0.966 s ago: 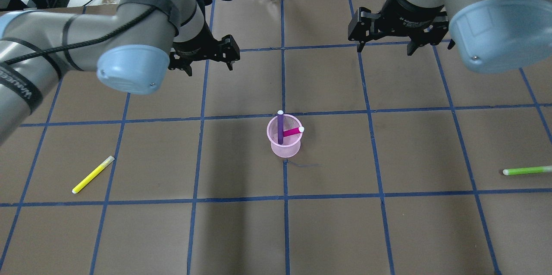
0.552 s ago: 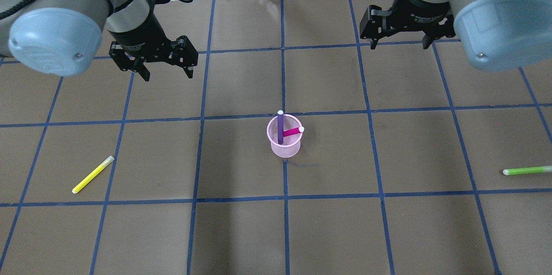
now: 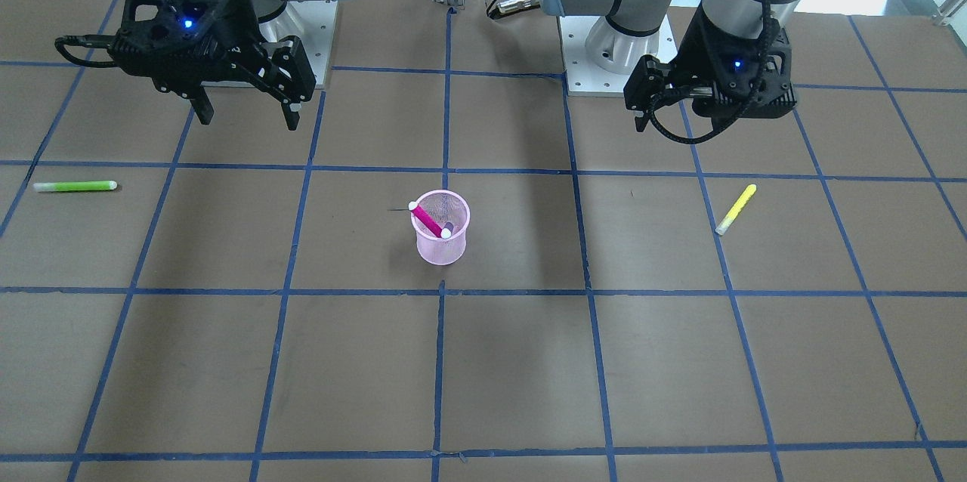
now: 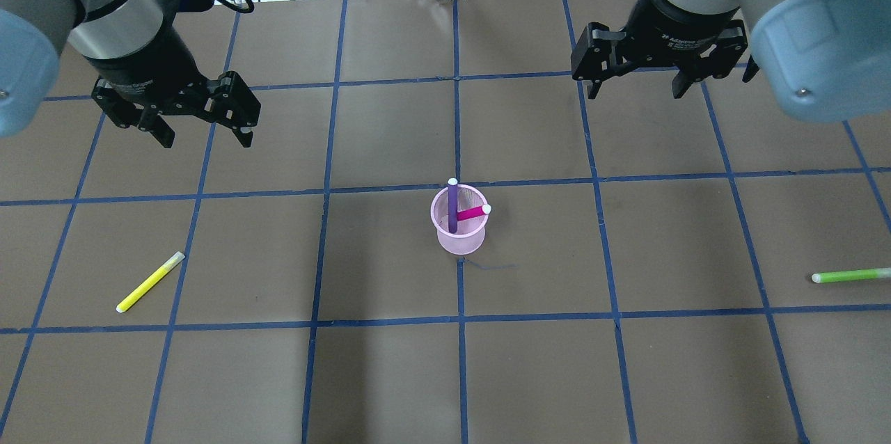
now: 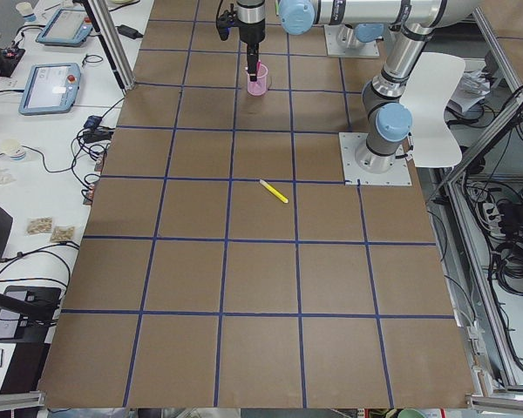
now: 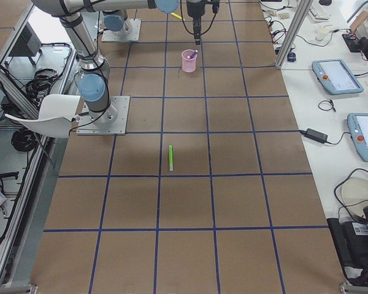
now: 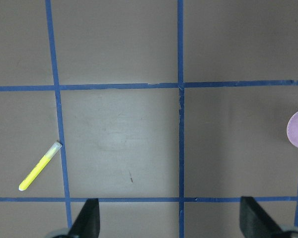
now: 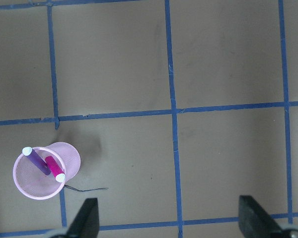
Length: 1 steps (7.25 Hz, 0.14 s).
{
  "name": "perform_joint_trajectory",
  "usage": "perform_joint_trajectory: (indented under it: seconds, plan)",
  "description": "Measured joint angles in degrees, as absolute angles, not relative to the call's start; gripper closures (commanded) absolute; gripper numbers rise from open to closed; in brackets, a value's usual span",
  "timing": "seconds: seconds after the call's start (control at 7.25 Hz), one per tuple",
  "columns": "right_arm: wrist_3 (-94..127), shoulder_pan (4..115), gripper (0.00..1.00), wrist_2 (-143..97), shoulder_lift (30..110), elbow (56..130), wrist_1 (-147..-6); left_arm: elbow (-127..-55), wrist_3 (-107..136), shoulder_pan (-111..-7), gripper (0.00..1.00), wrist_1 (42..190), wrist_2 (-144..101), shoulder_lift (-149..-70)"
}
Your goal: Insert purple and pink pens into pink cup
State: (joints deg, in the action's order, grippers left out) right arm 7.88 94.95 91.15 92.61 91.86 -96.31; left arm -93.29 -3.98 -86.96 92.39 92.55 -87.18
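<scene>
- Pink cup (image 4: 461, 241), mesh-walled and upright, near the middle of the brown table (image 4: 390, 374), right beside a crossing of the blue tape lines (image 4: 317, 256)
- Purple pen (image 4: 452, 211) standing inside the cup, white-tipped end poking above the rim
- Pink pen (image 4: 473, 213) inside as well, slanted, white tip resting at the rim on the robot's right side; beside the purple one as seen from the right wrist camera
- Left gripper (image 4: 207, 143) raised over the table on the left, well apart from the cup; fingers spread wide, gripping nothing
- Right gripper (image 4: 635, 92) raised on the opposite side, also well apart from the cup; fingers equally wide apart, nothing between them
- White lettering (image 4: 679, 38) on the black collar above the right gripper, too small and blurred to read
- Small blue light (image 3: 187, 23) glowing on each gripper's housing in the front-facing view
- Any print on the cup or the pens too small to make out
- Yellow pen (image 4: 150, 282) flat on the table on the left, pale end touching a blue line, well apart from the cup
- Green pen (image 4: 850, 275) flat on the table on the right, at the overhead view's edge
- Thin dark squiggle (image 4: 491, 265) on the table just beside the cup's base
- Only a sliver of the cup at the right border of the left wrist view, yellow pen at lower left there
</scene>
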Motion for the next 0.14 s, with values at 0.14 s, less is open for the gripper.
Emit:
perform_joint_trajectory:
  seconds: [0.14]
  plan:
    - [7.9, 95.0, 0.0, 91.1, 92.6, 91.9, -96.3, -93.6, -3.7, -86.9, 0.0, 92.8, 92.3, -86.9]
